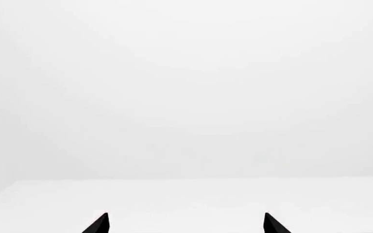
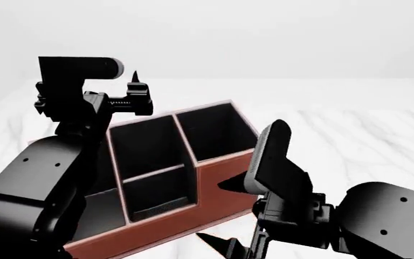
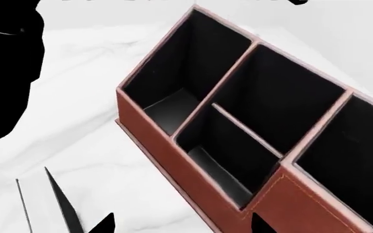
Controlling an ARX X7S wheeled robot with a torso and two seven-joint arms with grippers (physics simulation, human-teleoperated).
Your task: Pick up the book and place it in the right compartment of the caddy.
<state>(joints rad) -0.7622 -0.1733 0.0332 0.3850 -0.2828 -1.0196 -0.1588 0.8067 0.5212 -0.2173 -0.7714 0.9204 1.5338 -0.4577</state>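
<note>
Red-brown rectangular leather-look caddy (image 2: 214,186) with black lining stands on the white marbled surface (image 2: 351,140). In the head view its long axis runs from near left to far right. The tall right compartment (image 2: 218,129) sits at the far-right end, open side up. Left claw (image 1: 185,223): tips spread, nothing between them. Right claw (image 3: 180,224): tips spread, nothing held, poised near the caddy's front wall. A thin black sliver (image 3: 60,204) shows beside the right claw. Cannot tell whether it is the book, and the book's location and heading cannot be told.
</note>
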